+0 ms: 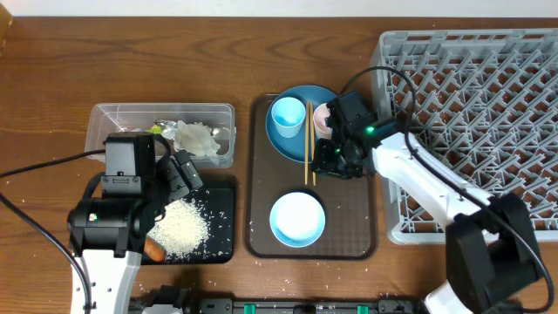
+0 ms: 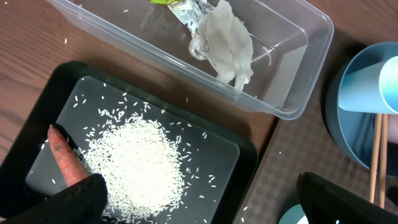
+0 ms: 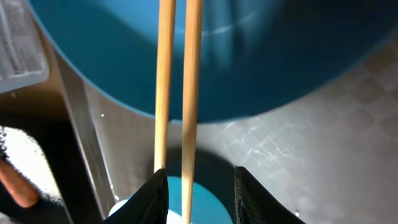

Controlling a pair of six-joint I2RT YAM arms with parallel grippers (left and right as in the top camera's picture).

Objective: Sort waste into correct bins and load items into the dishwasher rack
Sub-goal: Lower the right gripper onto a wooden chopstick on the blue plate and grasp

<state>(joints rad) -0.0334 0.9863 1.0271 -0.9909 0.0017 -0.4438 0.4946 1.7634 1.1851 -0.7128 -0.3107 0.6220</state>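
Observation:
My right gripper (image 1: 324, 161) (image 3: 199, 196) hangs low over the two wooden chopsticks (image 1: 309, 144) (image 3: 193, 93), which lie across the blue plate (image 1: 330, 94) (image 3: 261, 56). Its jaws are narrowed: one stick lies between them with a gap to the right finger, the other runs under the left fingertip. My left gripper (image 1: 179, 174) (image 2: 205, 205) is wide open above the black tray (image 1: 222, 218) (image 2: 236, 162), which holds the rice (image 2: 137, 165) and the carrot (image 2: 65, 162). The clear tub (image 1: 122, 122) (image 2: 292, 37) holds crumpled paper (image 2: 227, 50) and a wrapper (image 2: 186, 9).
The brown serving tray (image 1: 349, 227) carries the plate, a light-blue cup (image 1: 286, 118), a pink cup (image 1: 323, 118) and a pale bowl (image 1: 297, 218). The grey dishwasher rack (image 1: 488, 96) stands at the right. Stray rice grains lie on the wooden table.

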